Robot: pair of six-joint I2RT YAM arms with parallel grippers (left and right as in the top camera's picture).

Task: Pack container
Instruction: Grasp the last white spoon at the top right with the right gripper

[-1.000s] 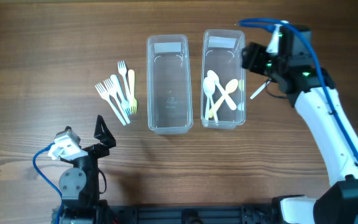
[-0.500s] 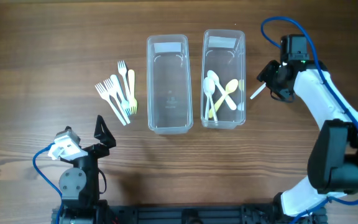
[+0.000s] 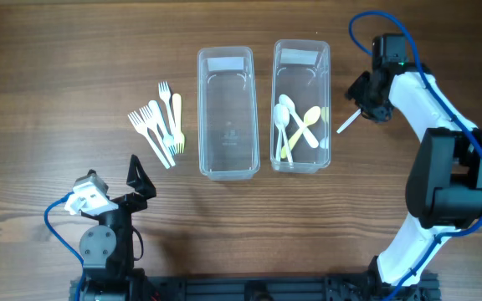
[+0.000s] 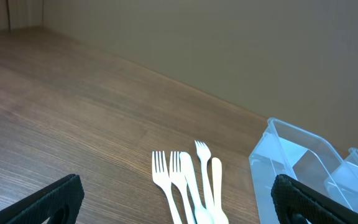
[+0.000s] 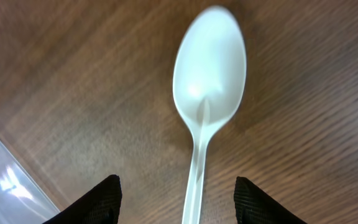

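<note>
Right gripper (image 3: 365, 99) has swung off the clear plastic container of spoons (image 3: 275, 75) to hang, jaws wide, astride the loose white plastic spoon (image 5: 209, 81) on the brown wooden table (image 3: 57, 50). Grasping it looks like the next step.

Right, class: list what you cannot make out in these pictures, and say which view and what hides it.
1. Spoon: right wrist view, handle end cut off by bottom edge.
2. Its bowl: overhead, hidden under right tool.
3. Forks: left wrist view, handles cut off by bottom edge.
4. Packed spoons in right container: overhead, overlapping, count unclear.
</note>
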